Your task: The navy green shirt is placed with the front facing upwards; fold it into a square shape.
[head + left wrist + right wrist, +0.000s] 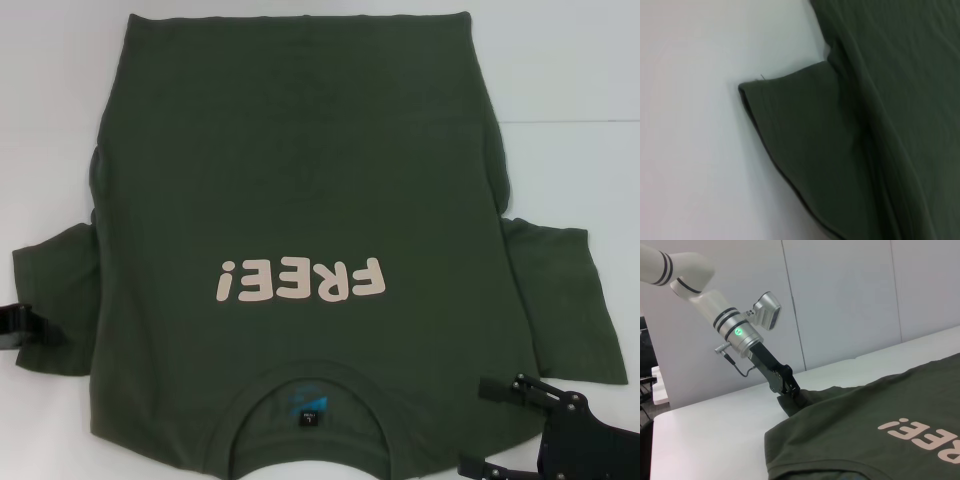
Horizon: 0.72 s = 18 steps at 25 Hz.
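- On the white table (560, 60), the dark green shirt (300, 180) lies flat, front up, pink "FREE!" lettering (300, 280) reading away from the robot, collar (310, 400) at the near edge, hem at the far side.
- Left gripper (35, 330) sits at the outer edge of the left sleeve (55, 290); from the right wrist view its fingers (792, 397) look closed on that sleeve cloth, sleeve slightly lifted.
- Right gripper (520, 425) hovers near the shirt's right shoulder, beside the right sleeve (565, 300); fingers spread wide, holding nothing.
- Risk: a thin pinch on the sleeve hem could slip out mid-fold and leave the sleeve half turned.
- Risk: pulling one side alone may drag the whole shirt sideways over the smooth top and skew it.
- Risk: body cloth already bunches along both side seams near the armpits; folding over that gives a lumpy, off-square result.
- Risk: right fingers may catch two layers or snag the collar if they drop too close in.
- Surface: plain white tabletop, smooth, shirt covers most of it.
- Room: pale panelled wall (850, 300) behind the table.
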Motion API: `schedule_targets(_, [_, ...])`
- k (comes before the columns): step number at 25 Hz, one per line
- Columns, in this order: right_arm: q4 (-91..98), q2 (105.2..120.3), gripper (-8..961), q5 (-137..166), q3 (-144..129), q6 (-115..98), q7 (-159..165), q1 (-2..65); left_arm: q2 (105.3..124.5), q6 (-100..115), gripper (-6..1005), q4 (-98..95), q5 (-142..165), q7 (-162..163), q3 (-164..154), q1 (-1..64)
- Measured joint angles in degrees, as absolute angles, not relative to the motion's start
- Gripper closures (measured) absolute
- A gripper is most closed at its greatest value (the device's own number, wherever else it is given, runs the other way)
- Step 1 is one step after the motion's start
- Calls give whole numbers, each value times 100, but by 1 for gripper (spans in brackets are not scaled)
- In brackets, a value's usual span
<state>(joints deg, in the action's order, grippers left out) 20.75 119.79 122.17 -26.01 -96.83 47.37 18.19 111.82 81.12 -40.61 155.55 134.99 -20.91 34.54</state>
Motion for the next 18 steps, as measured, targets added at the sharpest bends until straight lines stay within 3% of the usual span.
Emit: schedule_targets(18, [2074,11971,10,12217,-2461,-9713,4737,1819,11053,8663,948,-4603,15477,13552,-2056,3535])
